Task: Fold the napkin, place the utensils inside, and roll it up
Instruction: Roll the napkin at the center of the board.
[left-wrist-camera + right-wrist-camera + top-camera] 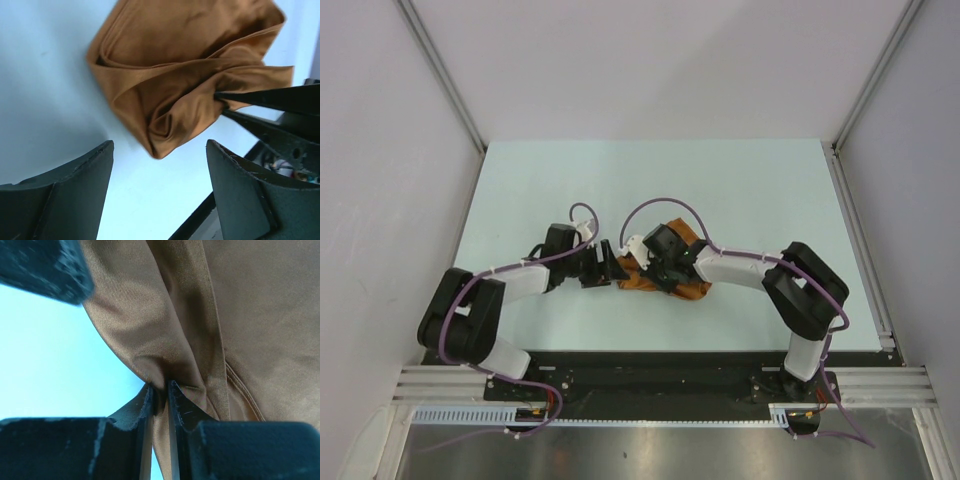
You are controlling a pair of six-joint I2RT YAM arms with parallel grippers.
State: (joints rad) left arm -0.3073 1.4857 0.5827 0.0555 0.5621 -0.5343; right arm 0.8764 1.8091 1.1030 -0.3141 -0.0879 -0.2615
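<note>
Fingers (182, 415) of the right gripper (161, 390) pinch 1 fold of the napkin (175, 75), bunched on the table (720, 180); the left gripper (159, 145) gapes just beside the napkin. Soft, probably slippery: grip hems.

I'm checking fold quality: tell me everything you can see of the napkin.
The napkin is rust-orange, slightly shiny cloth with a stitched hem, bunched into a loose, creased bundle on the pale table. The right gripper pinches one fold; the open left gripper is near, not touching.
</note>
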